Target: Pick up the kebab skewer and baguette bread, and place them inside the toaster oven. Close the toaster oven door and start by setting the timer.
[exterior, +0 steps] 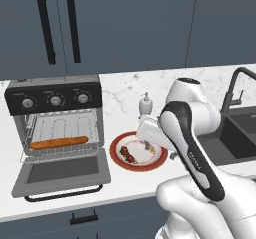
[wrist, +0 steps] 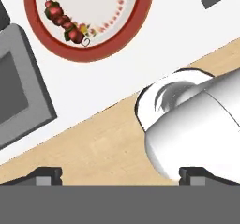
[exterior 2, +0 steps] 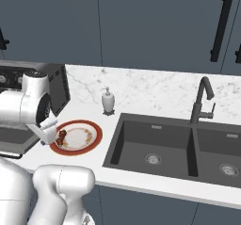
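Baguette bread (exterior: 59, 142) sits in the toaster oven (exterior: 55, 117), so with my hand (wrist: 120, 174) open and empty I go for the kebab skewer (wrist: 65, 23) on the plate (wrist: 70, 54).

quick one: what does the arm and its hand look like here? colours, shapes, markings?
Glossy white rounded arm with dark joint bands and a black stripe along one link carrying small lettering too small to read. No loose cables visible. The hand ends in two small dark, blocky finger tips.
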### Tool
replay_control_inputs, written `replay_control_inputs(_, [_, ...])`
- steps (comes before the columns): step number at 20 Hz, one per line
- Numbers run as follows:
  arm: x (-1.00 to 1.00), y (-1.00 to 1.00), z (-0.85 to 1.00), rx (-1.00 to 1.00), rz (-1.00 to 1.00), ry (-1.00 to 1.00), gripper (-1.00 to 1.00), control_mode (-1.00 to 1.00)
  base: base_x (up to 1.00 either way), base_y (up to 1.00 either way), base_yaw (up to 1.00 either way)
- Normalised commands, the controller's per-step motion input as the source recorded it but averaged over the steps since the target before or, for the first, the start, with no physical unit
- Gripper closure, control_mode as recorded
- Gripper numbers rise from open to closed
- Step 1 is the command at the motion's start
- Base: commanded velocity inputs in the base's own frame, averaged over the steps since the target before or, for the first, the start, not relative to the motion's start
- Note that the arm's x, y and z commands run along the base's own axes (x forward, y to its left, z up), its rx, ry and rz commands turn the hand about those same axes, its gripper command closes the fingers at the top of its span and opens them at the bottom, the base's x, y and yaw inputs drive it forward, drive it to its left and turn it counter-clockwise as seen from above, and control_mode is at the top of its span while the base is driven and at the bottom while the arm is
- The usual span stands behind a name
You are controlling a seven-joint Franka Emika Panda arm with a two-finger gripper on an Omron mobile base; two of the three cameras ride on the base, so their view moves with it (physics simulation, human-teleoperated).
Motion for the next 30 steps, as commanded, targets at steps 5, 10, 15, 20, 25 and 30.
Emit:
replay_control_inputs(5, [0.31,-0.05,-0.39,-0.24,0.56,0.05,-1.00,-1.00,0.00,0.00,0.00])
replay_control_inputs(10, [0.08,0.00,-0.52,-0.11,0.41,-0.05,-1.00,-1.00,0.00,0.00,0.00])
replay_control_inputs(15, [0.27,-0.04,-0.31,0.06,0.15,-0.07,-1.00,-1.00,0.00,0.00,0.00])
replay_control_inputs(20, [0.55,0.00,-0.01,0.11,0.01,-0.07,-1.00,-1.00,0.00,0.00,0.00])
replay_control_inputs(25, [0.60,0.09,-0.25,0.05,0.00,-0.01,-1.00,-1.00,0.00,0.00,0.00])
replay_control_inputs(30, [0.47,0.06,-0.37,0.04,0.00,0.00,-1.00,-1.00,0.00,0.00,0.00])
